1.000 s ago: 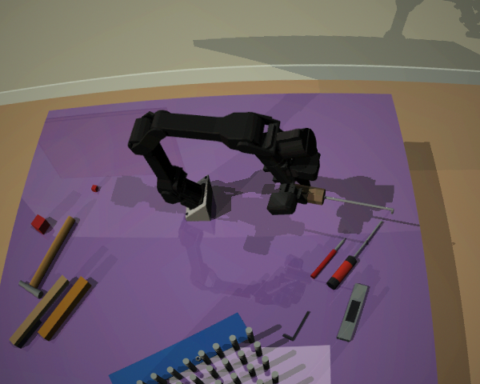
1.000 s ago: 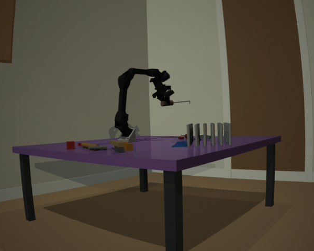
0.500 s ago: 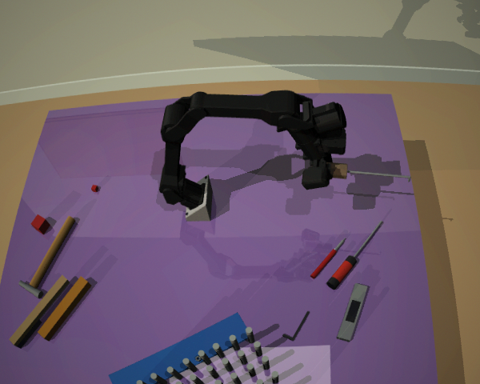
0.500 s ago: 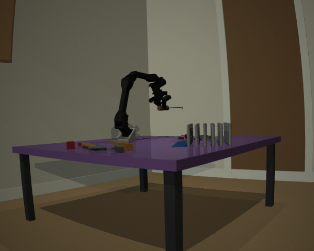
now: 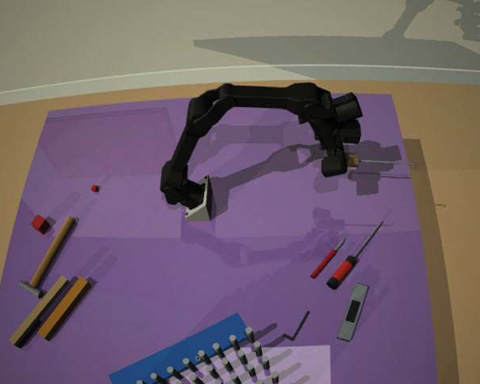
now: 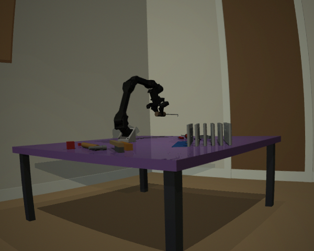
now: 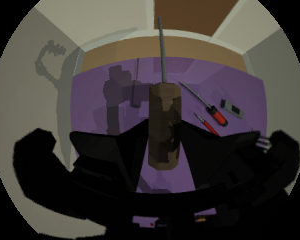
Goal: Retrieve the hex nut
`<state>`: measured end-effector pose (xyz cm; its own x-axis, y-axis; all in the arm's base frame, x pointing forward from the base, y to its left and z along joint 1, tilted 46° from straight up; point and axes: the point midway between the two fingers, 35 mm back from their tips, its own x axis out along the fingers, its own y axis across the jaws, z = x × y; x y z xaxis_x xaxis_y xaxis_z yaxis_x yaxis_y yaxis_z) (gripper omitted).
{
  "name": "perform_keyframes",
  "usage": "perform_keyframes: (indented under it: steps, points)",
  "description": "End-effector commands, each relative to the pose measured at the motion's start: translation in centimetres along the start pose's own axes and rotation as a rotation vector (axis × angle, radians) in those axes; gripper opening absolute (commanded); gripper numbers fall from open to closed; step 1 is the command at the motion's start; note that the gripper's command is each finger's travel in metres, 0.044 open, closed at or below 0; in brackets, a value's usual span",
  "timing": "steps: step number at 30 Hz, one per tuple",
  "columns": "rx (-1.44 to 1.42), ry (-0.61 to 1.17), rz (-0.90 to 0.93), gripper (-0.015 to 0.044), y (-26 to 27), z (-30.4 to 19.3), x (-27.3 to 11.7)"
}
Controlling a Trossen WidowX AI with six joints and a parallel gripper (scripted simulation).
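My gripper [image 5: 347,159] [image 6: 160,114] [image 7: 163,122] is shut on the wooden handle of a hook tool [image 5: 387,162] [image 6: 171,114] [image 7: 163,60]. It holds the tool roughly level, high above the table's right side; the thin shaft points away from the arm and its small hooked tip reaches past the table edge in the top view. The standing metal spacers [image 5: 250,334] [image 6: 204,135] look upright. The blue taped strip [image 5: 174,351] [image 6: 179,144] lies along their front. The small nut [image 5: 198,358] shows on the strip near its spacer-side edge, close beside a front-row spacer; whether they touch is unclear.
A red-black screwdriver [image 5: 342,271] [image 7: 219,116], a small red screwdriver [image 5: 323,263], a grey tool [image 5: 353,312] [image 7: 232,108] and a black hex key [image 5: 300,326] lie right. A hammer [image 5: 53,252], two bars [image 5: 42,312] [image 5: 64,307] and red cubes [image 5: 40,224] [image 5: 94,188] lie left.
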<state>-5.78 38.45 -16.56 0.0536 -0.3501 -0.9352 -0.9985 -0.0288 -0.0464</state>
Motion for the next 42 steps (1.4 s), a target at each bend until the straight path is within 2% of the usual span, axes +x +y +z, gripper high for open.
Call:
perform_keyframes:
  steps: [1,42]
  points:
    - [0.007,-0.019,0.008,0.0000,0.2,0.7,-0.2]
    - [0.006,-0.020,0.008,0.0000,0.4,0.0,3.3]
